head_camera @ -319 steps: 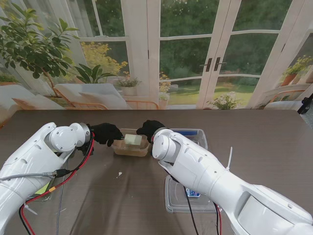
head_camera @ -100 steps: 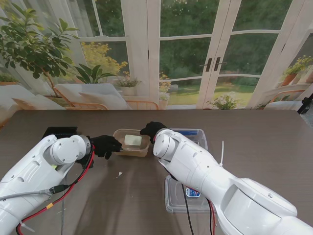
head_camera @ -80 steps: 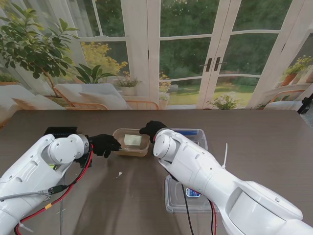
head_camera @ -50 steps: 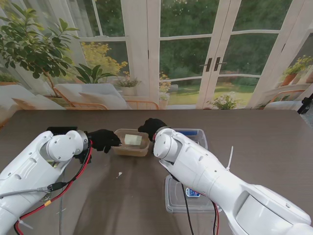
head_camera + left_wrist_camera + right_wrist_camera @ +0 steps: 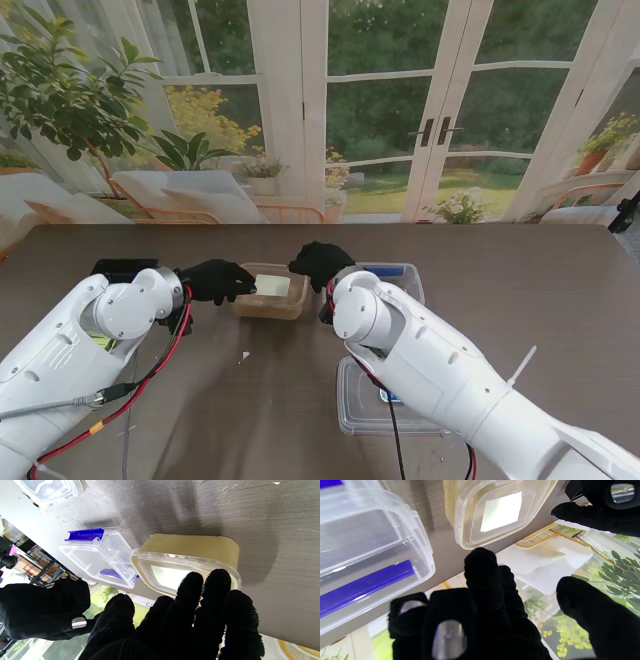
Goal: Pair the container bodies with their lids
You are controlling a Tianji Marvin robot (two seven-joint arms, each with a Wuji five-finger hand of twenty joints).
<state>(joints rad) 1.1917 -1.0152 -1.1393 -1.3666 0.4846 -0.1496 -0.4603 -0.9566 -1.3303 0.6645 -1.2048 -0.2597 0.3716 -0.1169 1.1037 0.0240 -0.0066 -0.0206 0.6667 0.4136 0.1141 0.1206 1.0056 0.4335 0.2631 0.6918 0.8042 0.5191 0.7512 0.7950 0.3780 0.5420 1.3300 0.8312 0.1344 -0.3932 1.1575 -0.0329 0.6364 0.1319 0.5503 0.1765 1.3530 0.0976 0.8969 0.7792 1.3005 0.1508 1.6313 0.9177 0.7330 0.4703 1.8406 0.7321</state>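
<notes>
A tan container (image 5: 266,303) with a clear lid (image 5: 270,286) on it sits mid-table; the lid (image 5: 172,573) shows a pale square label (image 5: 500,510). My left hand (image 5: 214,280) hovers at the container's left edge, fingers (image 5: 190,610) spread over the lid rim and holding nothing. My right hand (image 5: 320,263) is just right of the container and a little farther back, with its fingers (image 5: 482,597) apart and empty. A clear box with blue latches (image 5: 392,279) stands right of the tan container (image 5: 192,547), and its blue latch (image 5: 86,534) shows in the left wrist view.
A flat clear lid (image 5: 362,408) lies nearer to me, partly under my right arm. A black object (image 5: 122,268) rests behind my left arm. Red and black cables hang from the left arm. A small white scrap (image 5: 243,355) lies on the table.
My left hand barely moved, staying at the container's left edge. My right hand shifted slightly right and back from the lid. The container stayed put.
</notes>
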